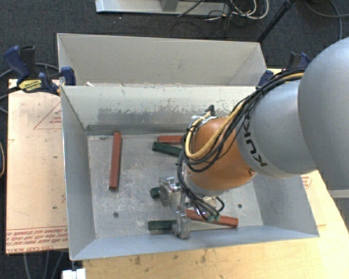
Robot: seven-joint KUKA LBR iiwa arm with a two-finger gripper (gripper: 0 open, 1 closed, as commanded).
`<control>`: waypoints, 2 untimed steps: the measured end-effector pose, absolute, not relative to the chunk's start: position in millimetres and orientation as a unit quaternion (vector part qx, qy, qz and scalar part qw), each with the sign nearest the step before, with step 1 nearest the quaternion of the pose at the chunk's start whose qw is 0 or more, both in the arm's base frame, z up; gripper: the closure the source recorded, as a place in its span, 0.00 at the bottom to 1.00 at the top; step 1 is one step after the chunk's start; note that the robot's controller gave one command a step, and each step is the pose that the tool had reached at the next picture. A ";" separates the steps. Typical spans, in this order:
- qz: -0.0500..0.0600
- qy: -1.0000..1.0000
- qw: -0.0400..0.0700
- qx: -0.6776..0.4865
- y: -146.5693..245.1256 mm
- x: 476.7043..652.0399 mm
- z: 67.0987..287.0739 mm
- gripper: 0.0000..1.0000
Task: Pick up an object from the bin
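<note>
Several small pcs lie loose and spread out on the floor of the grey metal bin (75,173).

Far L: long red-brown stick (114,160), flat, running front-to-back w/ a slight tilt, well apart from the rest.

Moving R, by the front wall: short dark green block (161,225), flat, long side along that wall. Behind it, toward ctr: small dark knobby piece (157,193), kind unclear.

Back ctr: dark green stick (166,149) w/ a second red-brown stick (169,139) just behind it, close together; can't tell if they touch. R ends of both are hidden under the robot's orange cover (218,156).

Jaws: low at the bin front, a bit R of ctr, below the cover. The metal tip is down near floor level, just beside the R end of the green block. Jaws' state: can't tell, seen from above w/ wrist wiring in the way.

Just R of the tip: red stick (218,220), flat, slanting a little, its L end running in under the wrist. This stick and the green block are the nearest pcs to the jaws, one on each side. Can't tell whether the tip touches either.

Far R: big grey arm (314,127) reaches in over the bin's R wall, w/ black cables (247,106) looping from it onto the cover.
</note>
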State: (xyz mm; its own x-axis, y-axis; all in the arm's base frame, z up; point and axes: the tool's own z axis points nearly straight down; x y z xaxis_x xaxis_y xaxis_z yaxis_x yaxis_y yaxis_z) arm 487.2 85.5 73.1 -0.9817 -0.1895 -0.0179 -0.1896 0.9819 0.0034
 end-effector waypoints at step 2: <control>0.001 0.998 0.002 0.064 56.9 486.8 76.1 0.00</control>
State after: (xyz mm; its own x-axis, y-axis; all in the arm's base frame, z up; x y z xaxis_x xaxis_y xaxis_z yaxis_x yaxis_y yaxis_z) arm 486.8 56.9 76.1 -0.9919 0.1269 -0.0032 0.1269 0.9919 0.0032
